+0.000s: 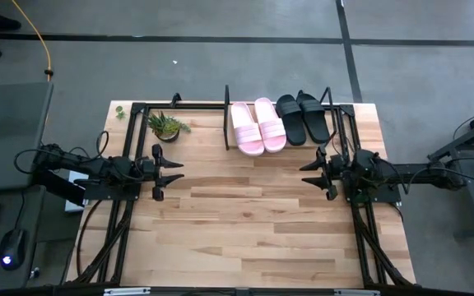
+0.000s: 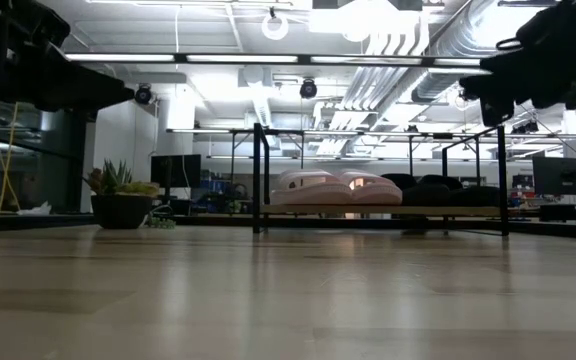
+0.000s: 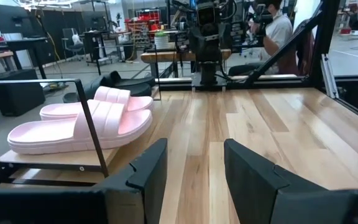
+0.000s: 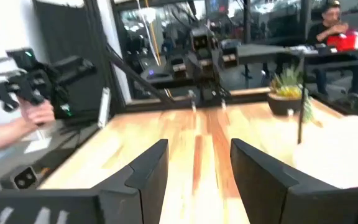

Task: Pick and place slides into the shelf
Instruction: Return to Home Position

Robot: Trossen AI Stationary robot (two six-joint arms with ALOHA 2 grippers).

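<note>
Looks basically done: two pink slides (image 1: 257, 126) and two black slides (image 1: 301, 117) sit side by side on the shelf (image 1: 226, 130), none left to pick. Left gripper (image 1: 174, 170) and right gripper (image 1: 309, 173) hover open, empty, well apart from it

Grey floor (image 1: 220, 20) surrounds the wooden table (image 1: 245, 222); ceiling lights (image 2: 218, 58) glow overhead.

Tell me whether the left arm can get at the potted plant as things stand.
Probably yes. The potted plant stands near the left gripper, toward the far edge, with bare tabletop between. The gripper is open and empty; thin black rods by the pot may crowd it.
</note>
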